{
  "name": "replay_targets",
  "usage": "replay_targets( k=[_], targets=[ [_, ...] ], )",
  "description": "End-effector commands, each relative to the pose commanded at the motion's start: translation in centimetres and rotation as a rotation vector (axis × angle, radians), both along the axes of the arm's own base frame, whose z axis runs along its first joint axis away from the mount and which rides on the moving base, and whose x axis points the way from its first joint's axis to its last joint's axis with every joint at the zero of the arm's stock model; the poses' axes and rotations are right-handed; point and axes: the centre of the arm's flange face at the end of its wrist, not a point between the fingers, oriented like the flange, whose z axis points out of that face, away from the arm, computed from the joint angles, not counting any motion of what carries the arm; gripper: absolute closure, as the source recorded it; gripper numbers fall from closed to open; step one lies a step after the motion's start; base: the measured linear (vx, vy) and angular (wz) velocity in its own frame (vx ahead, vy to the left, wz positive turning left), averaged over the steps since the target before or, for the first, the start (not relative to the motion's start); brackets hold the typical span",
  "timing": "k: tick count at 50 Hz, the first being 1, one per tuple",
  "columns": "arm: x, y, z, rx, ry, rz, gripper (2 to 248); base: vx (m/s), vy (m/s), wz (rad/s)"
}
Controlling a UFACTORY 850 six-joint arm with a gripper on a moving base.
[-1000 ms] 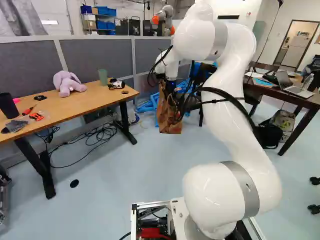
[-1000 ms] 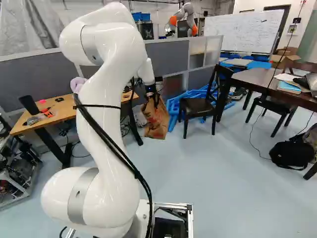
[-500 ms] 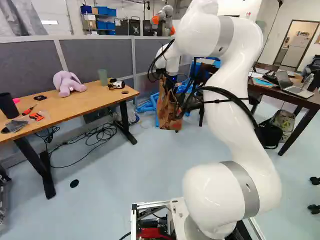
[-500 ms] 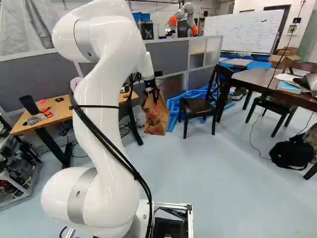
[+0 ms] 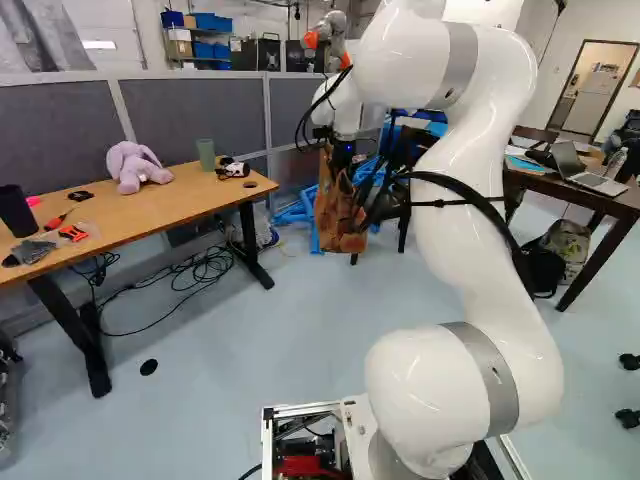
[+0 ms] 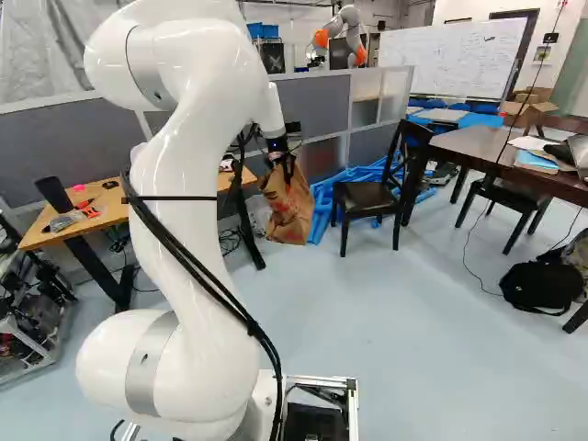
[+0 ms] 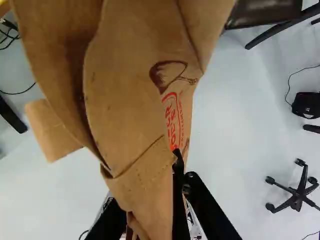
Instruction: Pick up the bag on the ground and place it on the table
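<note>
Containers, placed relative to the desk (image 5: 150,214). The paper bag (image 6: 288,213), the object of the task, hangs from my gripper (image 6: 285,168) beyond the desk's right end as the left base view shows it, apart from the desk; its foot is probably just off the floor. The wrist view shows its brown paper folded over at the top, with red print on one side; what it holds is hidden from me. On the desk stand a black cup (image 5: 15,213), at the left end, and a green cup (image 5: 206,153), near the right end, both upright.

Pose. My white arm (image 5: 470,268) rises to a high bend, then reaches forward past the desk's right end, the wrist pointing down. My gripper's two fingers pinch the bag's folded paper between them.
</note>
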Motion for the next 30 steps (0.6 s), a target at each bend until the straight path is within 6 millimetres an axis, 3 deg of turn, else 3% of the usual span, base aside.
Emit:
replay_targets(
  k=[30],
  targets=[
    [-0.6,-0.1,4.4,-0.004,-0.003,-0.007,229,0.000,0.000,0.000]
  ],
)
